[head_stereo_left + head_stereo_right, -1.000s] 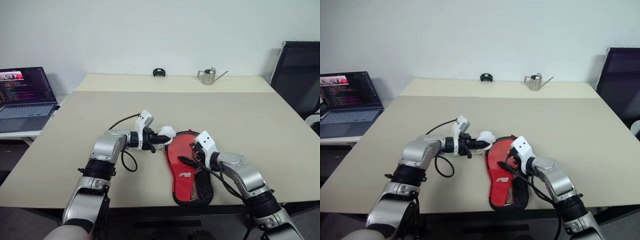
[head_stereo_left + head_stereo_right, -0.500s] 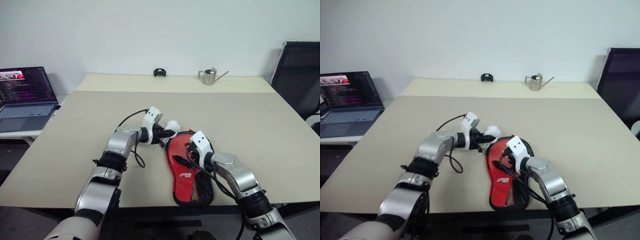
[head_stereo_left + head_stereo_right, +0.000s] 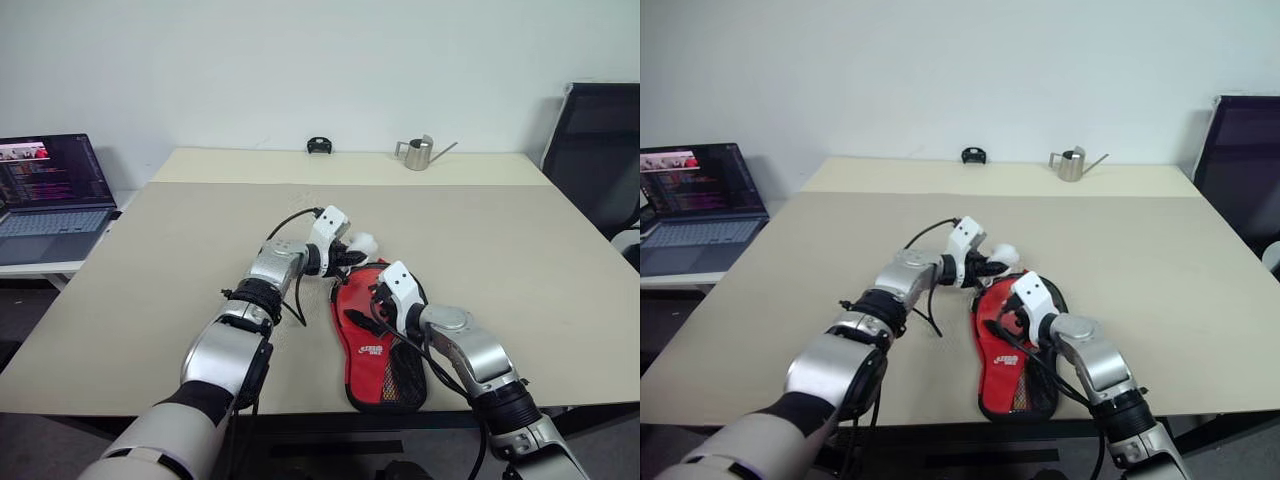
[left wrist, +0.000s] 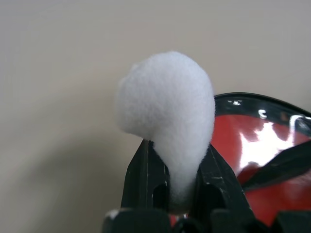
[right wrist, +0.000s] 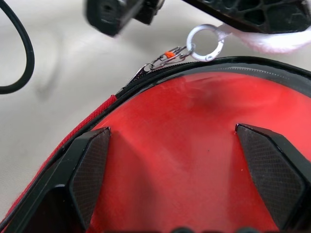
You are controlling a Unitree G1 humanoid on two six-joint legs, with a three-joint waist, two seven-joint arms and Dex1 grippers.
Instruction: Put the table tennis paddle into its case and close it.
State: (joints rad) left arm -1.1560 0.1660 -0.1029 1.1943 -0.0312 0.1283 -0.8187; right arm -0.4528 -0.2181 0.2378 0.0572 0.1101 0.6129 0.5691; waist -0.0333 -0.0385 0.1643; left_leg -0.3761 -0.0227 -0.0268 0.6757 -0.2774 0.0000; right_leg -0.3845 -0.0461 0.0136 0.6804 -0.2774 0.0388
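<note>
While the left tool (image 4: 176, 182) pinches a white fluffy pompom (image 4: 167, 109) between its black fingers (image 4: 146, 174), the case (image 3: 378, 335) lies flat on the counter (image 3: 520, 260) just beside and below it — red side up. A metal ring (image 5: 206, 42) links pompom to the zipper pull (image 5: 163, 60) at the case's rounded edge. Right tool (image 5: 170, 174) — jaws spread wide, pads (image 5: 87, 170) over the red fabric, gripping nothing. Paddle: cannot tell where. Laptop (image 3: 50, 190) and small watering can (image 3: 418, 152) sit well apart from both tools.
</note>
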